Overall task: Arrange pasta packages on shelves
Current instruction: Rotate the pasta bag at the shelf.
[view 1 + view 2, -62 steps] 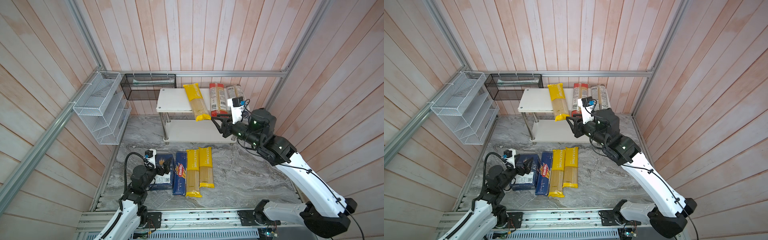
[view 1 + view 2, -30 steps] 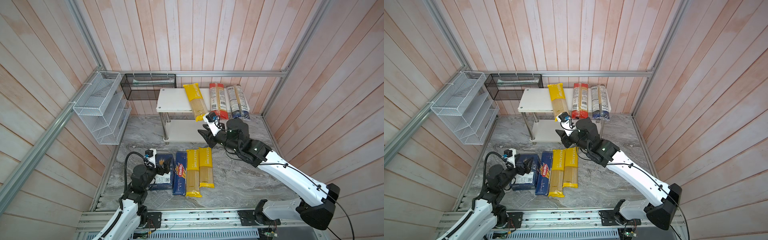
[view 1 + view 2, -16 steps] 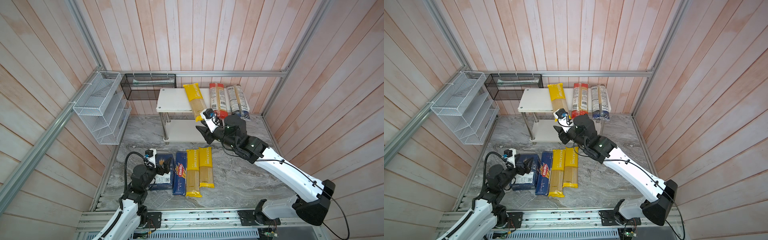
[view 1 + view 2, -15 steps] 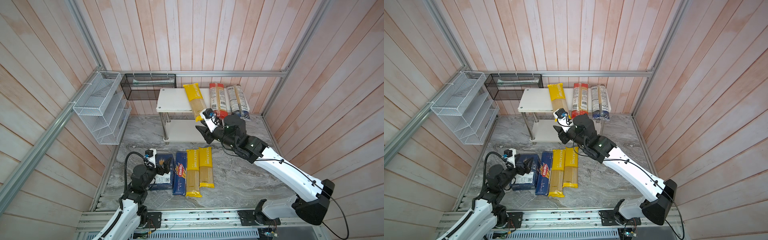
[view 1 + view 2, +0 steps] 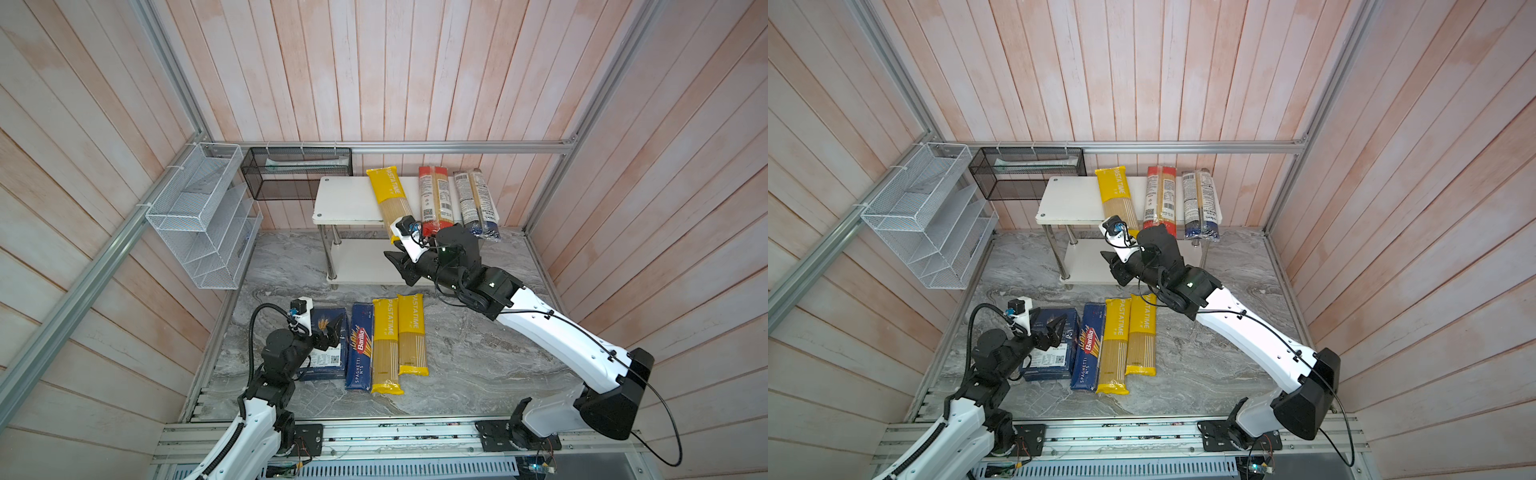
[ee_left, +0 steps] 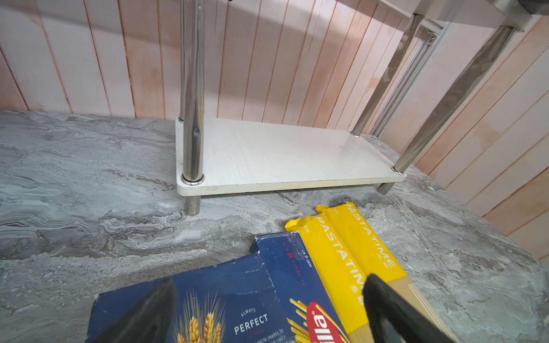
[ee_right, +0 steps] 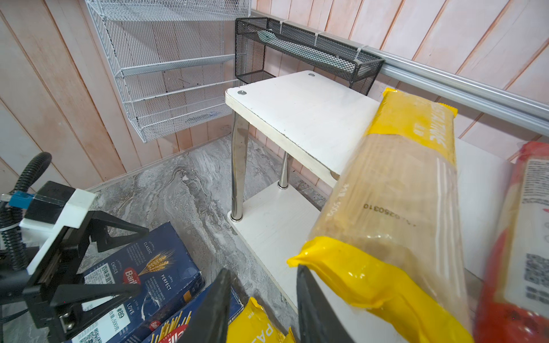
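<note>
Three bags (image 5: 432,199) lie side by side on the top shelf (image 5: 345,203). Four packs (image 5: 384,340) lie on the floor (image 5: 478,353) before it, the leftmost under my left gripper (image 5: 332,332).

Lab booth: plank walls (image 5: 374,62), aluminium rails (image 5: 457,146)

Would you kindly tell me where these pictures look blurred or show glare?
Right wrist view: the red-ended bag at the frame edge and the right gripper look soft. Left wrist view: the left gripper is out of focus, and the chrome leg carries bright reflections. Both top views: sharp and evenly lit.
</note>
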Controlling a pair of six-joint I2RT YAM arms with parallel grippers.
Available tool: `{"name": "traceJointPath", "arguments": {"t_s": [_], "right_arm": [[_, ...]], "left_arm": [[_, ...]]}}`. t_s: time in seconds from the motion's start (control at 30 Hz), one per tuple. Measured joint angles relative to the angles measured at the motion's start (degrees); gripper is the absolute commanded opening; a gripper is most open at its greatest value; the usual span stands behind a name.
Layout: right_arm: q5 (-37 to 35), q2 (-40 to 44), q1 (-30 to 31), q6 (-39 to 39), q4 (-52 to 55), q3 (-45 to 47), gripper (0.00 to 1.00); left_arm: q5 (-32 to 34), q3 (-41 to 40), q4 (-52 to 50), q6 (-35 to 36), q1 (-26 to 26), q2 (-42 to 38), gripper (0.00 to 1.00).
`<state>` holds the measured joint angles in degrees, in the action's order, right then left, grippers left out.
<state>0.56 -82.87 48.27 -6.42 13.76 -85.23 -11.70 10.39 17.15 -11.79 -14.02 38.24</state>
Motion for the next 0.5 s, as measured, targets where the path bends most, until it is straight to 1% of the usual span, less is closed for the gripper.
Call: {"name": "traceJointPath", "arguments": {"t_s": [0.2,0.5], "right_arm": [[0.9,-2.6,0.0,0.0,-0.5,-2.6,0.36],[3.5,-9.1,0.0,0.0,-1.1,-9.4,0.36]], "left_arm": [[0.0,0.0,0.0,0.0,0.0,0.0,1.0],[0.0,0.0,0.0,0.0,0.0,-0.6,1.0]]}}
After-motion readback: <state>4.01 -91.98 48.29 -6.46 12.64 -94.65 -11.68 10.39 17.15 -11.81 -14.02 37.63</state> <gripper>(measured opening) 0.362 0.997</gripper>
